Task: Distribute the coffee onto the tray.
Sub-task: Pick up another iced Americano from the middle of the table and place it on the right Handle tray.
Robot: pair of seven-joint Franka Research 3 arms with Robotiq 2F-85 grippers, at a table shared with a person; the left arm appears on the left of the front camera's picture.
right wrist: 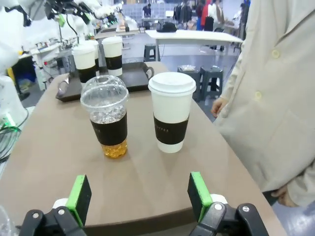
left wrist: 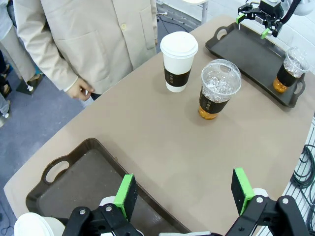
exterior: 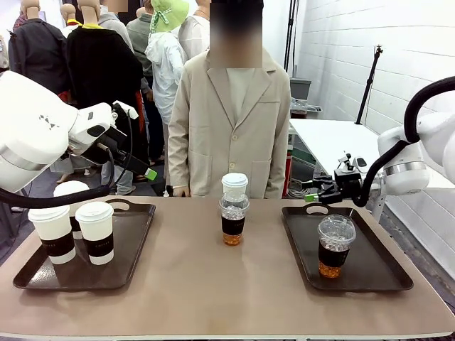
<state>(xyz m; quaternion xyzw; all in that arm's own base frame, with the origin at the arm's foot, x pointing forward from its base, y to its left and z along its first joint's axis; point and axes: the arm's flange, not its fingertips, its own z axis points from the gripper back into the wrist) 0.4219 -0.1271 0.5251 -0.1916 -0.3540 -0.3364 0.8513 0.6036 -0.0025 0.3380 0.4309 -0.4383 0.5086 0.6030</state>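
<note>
Two coffee cups stand mid-table: a white lidded paper cup and, in front of it, a clear dome-lidded cup of amber drink. The left tray holds three white paper cups. On the right tray stands another clear cup. My left gripper hangs open above the left tray's far right corner. My right gripper is open and empty over the right tray's far left edge, pointing at the two middle cups.
A person in a beige coat stands at the far edge behind the middle cups, one hand hanging near the table edge. Bare tabletop lies between the trays and along the near side.
</note>
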